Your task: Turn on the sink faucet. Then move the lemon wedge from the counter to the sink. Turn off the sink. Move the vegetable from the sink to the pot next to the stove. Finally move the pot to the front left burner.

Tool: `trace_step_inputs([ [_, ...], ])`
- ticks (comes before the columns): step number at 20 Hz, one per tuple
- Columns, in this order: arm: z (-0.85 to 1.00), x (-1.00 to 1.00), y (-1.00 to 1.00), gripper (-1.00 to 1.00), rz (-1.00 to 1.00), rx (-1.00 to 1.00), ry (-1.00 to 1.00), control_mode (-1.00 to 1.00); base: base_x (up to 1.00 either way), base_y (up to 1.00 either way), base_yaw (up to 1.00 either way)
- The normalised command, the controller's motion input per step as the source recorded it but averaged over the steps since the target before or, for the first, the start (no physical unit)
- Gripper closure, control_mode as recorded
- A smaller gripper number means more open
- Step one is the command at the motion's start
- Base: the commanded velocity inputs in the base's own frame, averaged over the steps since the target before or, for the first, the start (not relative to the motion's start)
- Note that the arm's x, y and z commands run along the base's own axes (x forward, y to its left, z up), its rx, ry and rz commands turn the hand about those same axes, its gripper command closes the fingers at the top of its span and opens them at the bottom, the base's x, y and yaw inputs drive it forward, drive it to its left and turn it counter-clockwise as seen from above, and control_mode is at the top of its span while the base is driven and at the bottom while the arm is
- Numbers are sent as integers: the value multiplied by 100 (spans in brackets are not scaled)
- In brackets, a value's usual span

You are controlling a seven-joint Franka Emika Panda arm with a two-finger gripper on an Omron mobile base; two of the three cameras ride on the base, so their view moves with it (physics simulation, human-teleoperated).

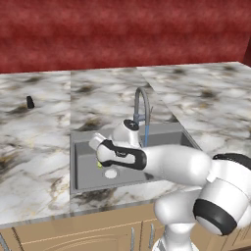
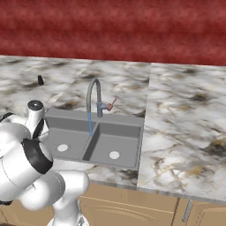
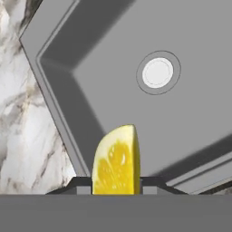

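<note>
- While water runs from the sink faucet (image 2: 93, 92), the gripper (image 3: 116, 185) clasps the lemon wedge (image 3: 116, 159).
- It hangs over the sink's (image 3: 54, 81) left basin, near the white drain (image 3: 157, 72).

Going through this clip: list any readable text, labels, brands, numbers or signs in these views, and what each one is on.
None. No view carries any lettering or numbers.
The sink faucet, the sink and the marble counter are all unmarked.
The lemon wedge held in the gripper has no sticker.
The small black object on the counter is too small to show any marking.
</note>
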Motion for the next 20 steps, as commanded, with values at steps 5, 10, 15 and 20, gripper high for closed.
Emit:
trace_step_inputs([
  [5,-22,7,-19,100,-4,-1,13,-100,0,0,0],
  [10,-21,8,-7,100,0,-5,10,-100,0,0,0],
  [15,-14,28,-8,100,0,-7,13,-100,0,0,0],
  [20,0,42,-12,100,7,-4,4,-100,0,0,0],
])
